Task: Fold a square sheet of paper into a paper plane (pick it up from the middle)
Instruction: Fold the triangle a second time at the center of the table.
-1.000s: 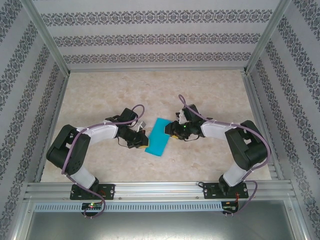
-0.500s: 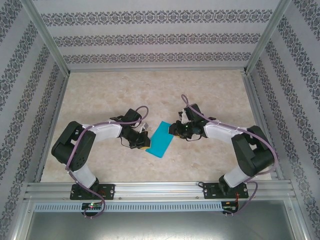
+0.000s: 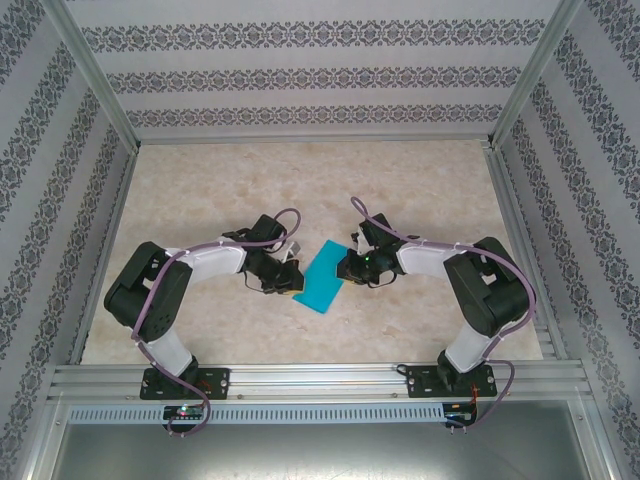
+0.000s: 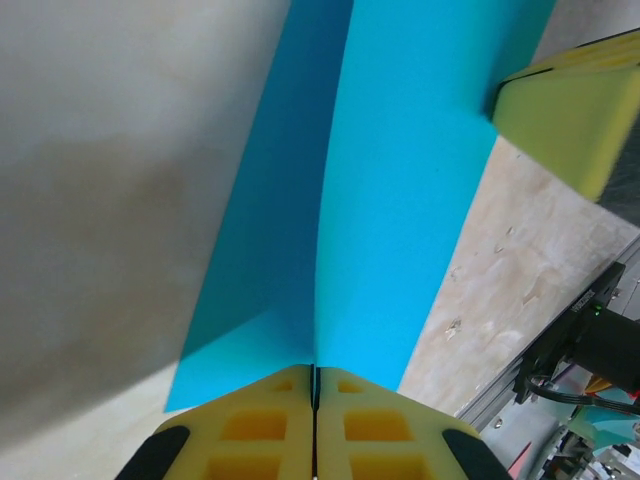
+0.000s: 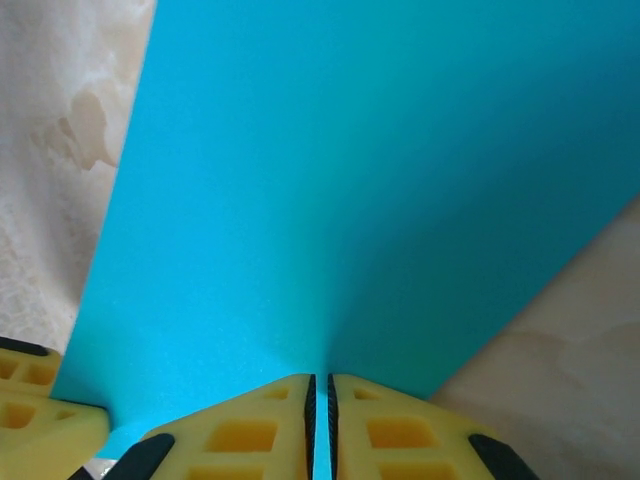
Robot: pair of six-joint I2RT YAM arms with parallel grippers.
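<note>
The square sheet of paper (image 3: 322,275) is teal-blue and folded into a narrower strip, held between both arms over the middle of the table. My left gripper (image 3: 290,285) is shut on its left edge; in the left wrist view the sheet (image 4: 400,190) rises from the closed yellow jaws (image 4: 315,385) with a centre crease. My right gripper (image 3: 345,265) is still closing at the opposite edge; in the right wrist view the paper (image 5: 370,180) spreads out from its nearly closed jaws (image 5: 320,390). The other gripper's yellow fingers (image 4: 575,110) show at the sheet's far edge.
The marbled beige tabletop (image 3: 300,180) lies open behind the arms. Patterned walls and aluminium frame posts (image 3: 95,80) enclose it. A metal rail (image 3: 320,380) runs along the near edge by the arm bases.
The right gripper has barely moved across the table, and the paper between the grippers looks about the same. The left gripper has hardly moved.
</note>
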